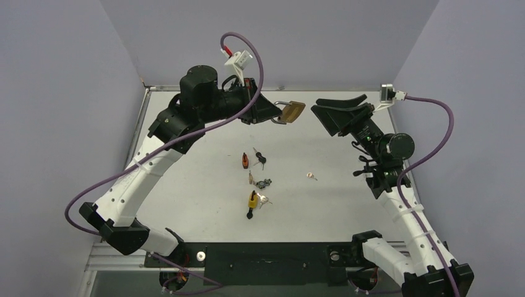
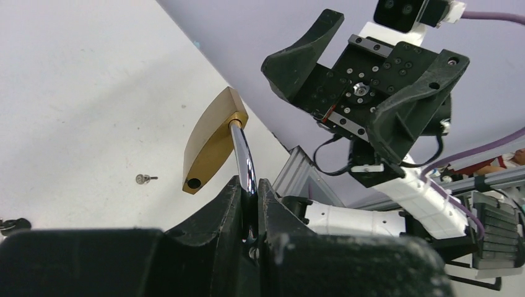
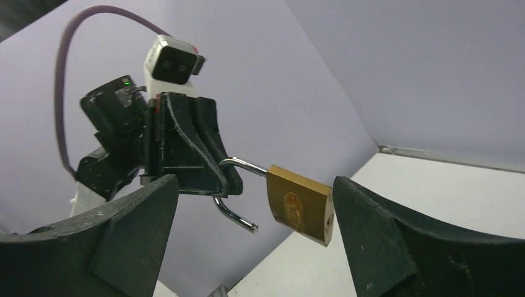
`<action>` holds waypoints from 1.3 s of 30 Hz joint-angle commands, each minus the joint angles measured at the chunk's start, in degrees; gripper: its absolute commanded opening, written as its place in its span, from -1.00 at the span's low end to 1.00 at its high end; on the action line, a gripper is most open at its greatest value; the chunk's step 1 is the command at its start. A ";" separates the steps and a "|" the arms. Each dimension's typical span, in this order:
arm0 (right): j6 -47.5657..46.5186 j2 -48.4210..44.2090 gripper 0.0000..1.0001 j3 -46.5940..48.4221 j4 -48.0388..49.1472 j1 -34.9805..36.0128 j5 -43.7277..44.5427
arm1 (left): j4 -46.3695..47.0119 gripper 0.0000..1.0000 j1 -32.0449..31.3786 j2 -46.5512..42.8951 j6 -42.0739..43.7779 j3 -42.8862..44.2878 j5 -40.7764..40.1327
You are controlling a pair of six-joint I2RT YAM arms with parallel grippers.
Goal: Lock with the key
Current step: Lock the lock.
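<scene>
Keys lie loose mid worktop (image 1: 186, 198), nearest me: yellow-headed key (image 1: 253, 200), orange-headed key (image 1: 246, 161), and a small lone key (image 1: 311, 176) off to the R. Farther out, my L hand (image 1: 271, 115) is clenched on the padlock (image 1: 292, 111) by its shackle (image 3: 251, 166). The lock is up in the air w/ the shackle sprung. My R hand (image 1: 339, 110) faces it, fingers spread wide, holding nothing.

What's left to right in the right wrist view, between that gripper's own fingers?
left gripper → open shackle, clamped in it with the free end out of the body → brass padlock body
</scene>
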 commanded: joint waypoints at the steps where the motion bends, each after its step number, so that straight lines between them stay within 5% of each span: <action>1: 10.65 4.57 0.79 1.24 23.13 0.44 -5.78 | 10.17 -1.00 1.75 -0.51 -4.80 6.17 4.25; 20: -5.06 8.13 0.75 8.27 11.60 7.60 -5.99 | 22.36 -1.00 2.77 -0.64 -16.85 6.68 11.50; 31: 0.90 8.88 0.50 6.66 19.70 8.62 -6.70 | 25.34 -1.00 2.86 -1.75 -19.39 5.49 12.83; 39: 8.89 9.11 -0.22 6.03 28.55 7.78 -7.53 | 25.74 -1.00 3.68 -2.70 -19.11 3.72 13.31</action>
